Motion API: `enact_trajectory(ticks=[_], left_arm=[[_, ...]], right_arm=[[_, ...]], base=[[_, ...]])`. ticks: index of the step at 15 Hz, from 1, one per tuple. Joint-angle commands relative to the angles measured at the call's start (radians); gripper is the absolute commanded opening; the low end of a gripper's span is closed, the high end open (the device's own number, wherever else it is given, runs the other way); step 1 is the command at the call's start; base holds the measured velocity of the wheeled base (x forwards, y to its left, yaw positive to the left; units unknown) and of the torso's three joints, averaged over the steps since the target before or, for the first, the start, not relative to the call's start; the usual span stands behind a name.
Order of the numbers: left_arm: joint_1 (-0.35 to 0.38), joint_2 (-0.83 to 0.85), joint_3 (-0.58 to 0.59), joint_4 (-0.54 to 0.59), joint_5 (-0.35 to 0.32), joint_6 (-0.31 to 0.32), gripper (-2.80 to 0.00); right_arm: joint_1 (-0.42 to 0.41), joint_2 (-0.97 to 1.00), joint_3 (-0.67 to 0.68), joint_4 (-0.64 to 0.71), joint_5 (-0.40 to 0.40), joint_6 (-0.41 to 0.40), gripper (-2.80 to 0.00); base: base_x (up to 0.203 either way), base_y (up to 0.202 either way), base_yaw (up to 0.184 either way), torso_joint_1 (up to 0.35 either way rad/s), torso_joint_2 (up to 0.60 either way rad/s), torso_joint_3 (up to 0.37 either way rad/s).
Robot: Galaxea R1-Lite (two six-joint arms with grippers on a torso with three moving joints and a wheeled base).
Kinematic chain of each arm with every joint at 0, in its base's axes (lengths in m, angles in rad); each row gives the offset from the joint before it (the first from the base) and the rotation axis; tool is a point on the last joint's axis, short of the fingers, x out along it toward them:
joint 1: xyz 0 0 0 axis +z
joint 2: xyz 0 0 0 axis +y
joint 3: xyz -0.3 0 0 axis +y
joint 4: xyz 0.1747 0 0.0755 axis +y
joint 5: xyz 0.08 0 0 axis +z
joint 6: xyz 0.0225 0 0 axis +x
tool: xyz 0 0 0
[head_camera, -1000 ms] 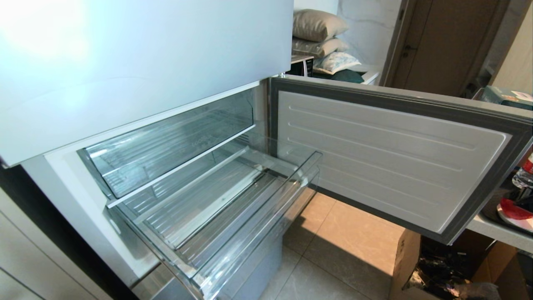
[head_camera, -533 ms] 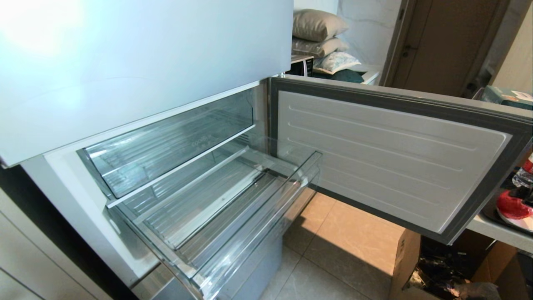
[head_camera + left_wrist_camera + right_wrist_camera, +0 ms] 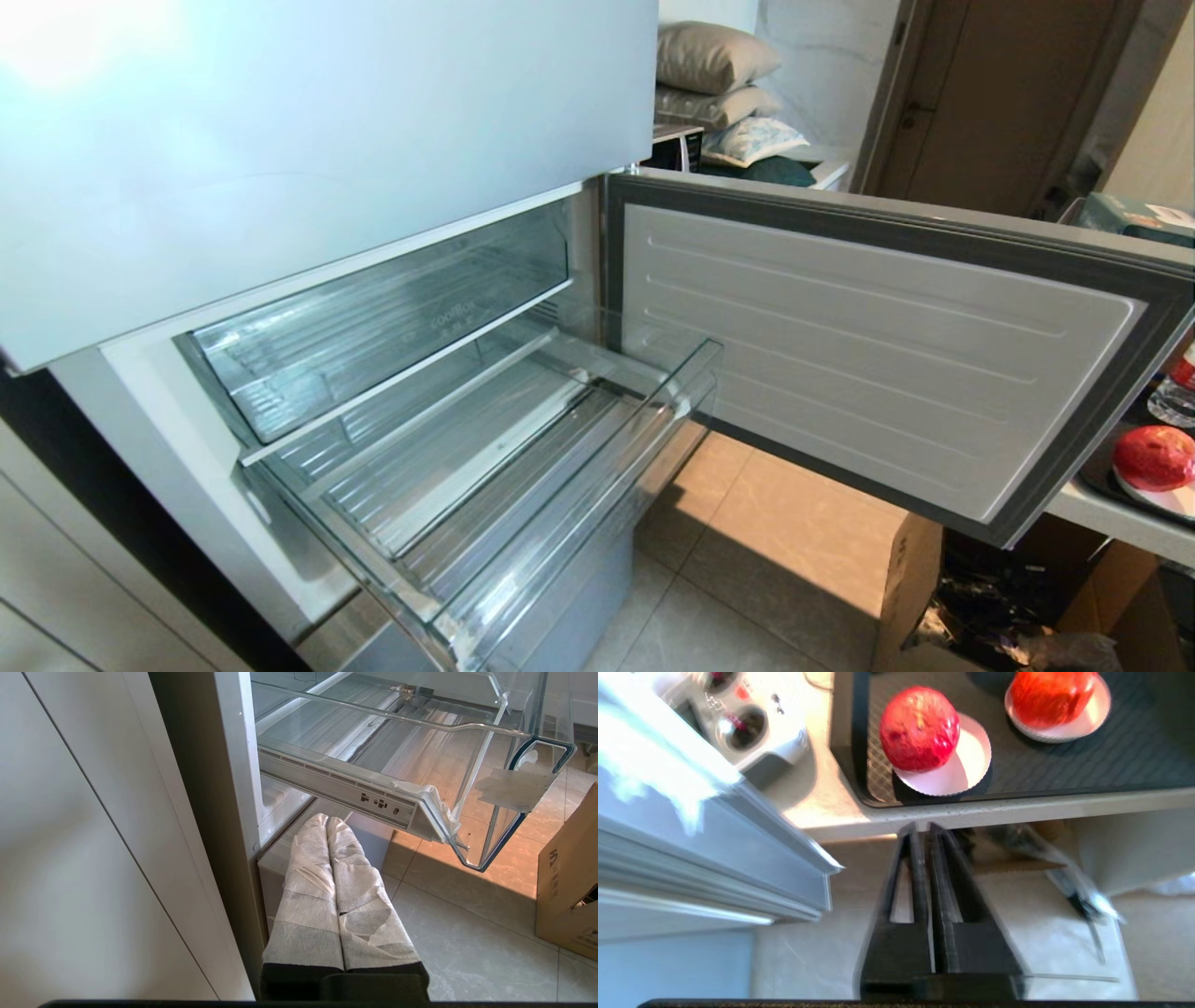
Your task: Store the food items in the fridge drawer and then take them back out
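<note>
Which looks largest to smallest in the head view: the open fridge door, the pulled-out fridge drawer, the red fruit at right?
1. Fridge door
2. Fridge drawer, a clear second
3. Red fruit, smallest by far, partly cut off by the picture's edge

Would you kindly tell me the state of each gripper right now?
Left gripper: shut, empty, parked below the clear taped fridge drawer.
Right gripper: shut, empty, short of the round red fruit.
</note>
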Motion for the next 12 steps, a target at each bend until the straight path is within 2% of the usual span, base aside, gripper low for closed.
enact_trajectory(ticks=[1, 3, 4, 5, 7, 8, 10, 12], left_arm=[[0.0, 0.0, 0.0, 0.0, 0.0, 0.0, -2.8], [0.0, 0.0, 0.0, 0.0, 0.0, 0.0, -2.8], [0.0, 0.0, 0.0, 0.0, 0.0, 0.0, -2.8], [0.0, 0.0, 0.0, 0.0, 0.0, 0.0, -2.8], [0.0, 0.0, 0.0, 0.0, 0.0, 0.0, -2.8], [0.0, 0.0, 0.0, 0.0, 0.0, 0.0, -2.8], [0.0, 0.0, 0.0, 0.0, 0.0, 0.0, -2.8], [0.0, 0.0, 0.0, 0.0, 0.0, 0.0, -2.8]], right_arm=[[0.023, -0.158, 0.048, -0.002, 0.002, -0.002, -2.8], [0.126, -0.288, 0.14, -0.002, -0.002, -0.013, -2.8], [0.211, -0.362, 0.201, -0.005, -0.003, -0.028, -2.8], [0.307, -0.435, 0.258, -0.006, -0.006, -0.041, -2.8], [0.555, -0.642, 0.37, -0.002, -0.027, -0.068, -2.8], [0.636, -0.756, 0.422, 0.008, -0.037, -0.089, -2.8], [0.756, -0.964, 0.545, 0.051, -0.054, -0.172, -2.8], [0.842, -1.079, 0.67, 0.115, -0.083, -0.241, -2.8]], base=[[0.0, 0.0, 0.0, 0.0, 0.0, 0.0], [0.0, 0.0, 0.0, 0.0, 0.0, 0.0], [0.0, 0.0, 0.0, 0.0, 0.0, 0.0], [0.0, 0.0, 0.0, 0.0, 0.0, 0.0], [0.0, 0.0, 0.0, 0.0, 0.0, 0.0], [0.0, 0.0, 0.0, 0.0, 0.0, 0.0], [0.0, 0.0, 0.0, 0.0, 0.0, 0.0], [0.0, 0.0, 0.0, 0.0, 0.0, 0.0]])
